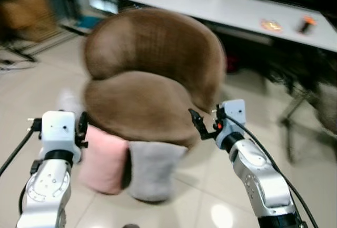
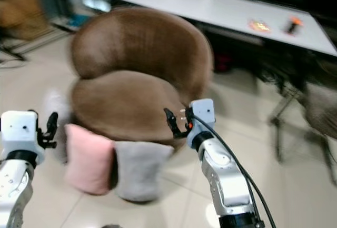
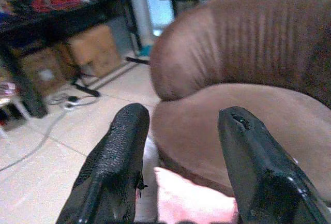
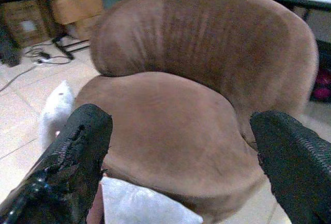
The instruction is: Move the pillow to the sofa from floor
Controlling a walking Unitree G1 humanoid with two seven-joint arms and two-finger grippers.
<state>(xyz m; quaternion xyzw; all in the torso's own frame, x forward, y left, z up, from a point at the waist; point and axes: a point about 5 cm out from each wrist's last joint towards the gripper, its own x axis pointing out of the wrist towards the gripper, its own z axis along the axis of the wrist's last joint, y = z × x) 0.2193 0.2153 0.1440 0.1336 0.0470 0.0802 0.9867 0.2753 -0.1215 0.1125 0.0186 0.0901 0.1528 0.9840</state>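
Two silver arms nearest the lens, both raised short of the brown sofa (image 1: 152, 75). Left gripper (image 3: 181, 167) off the sofa's front-left edge, jaws apart, nothing between them. Right gripper (image 4: 181, 151) off the sofa's front-right edge, jaws spread wide, empty, aimed over the seat.

Pink pillow (image 1: 103, 158) on the floor, propped against the sofa's front base. Grey pillow (image 1: 152, 169) touching it, on the side nearer the right arm, also against the base. Small white thing (image 4: 56, 111) on the floor at the sofa's left flank; too blurred to identify. Long white table (image 1: 221, 7) behind the sofa, small orange items on it.

Head views smeared, likely still in motion; task not yet started, no contact with either pillow.

Risks, as judged:
- Two pillows pressed together; task names one. Closing at the seam could drag both or pinch neither cleanly.
- Soft filling; shallow bite on a corner may slip out during the lift.
- Pillows low against the sofa base; bending down risks arms knocking the seat edge.
- Blur while walking; misjudged stop could nudge the pillows under or aside.
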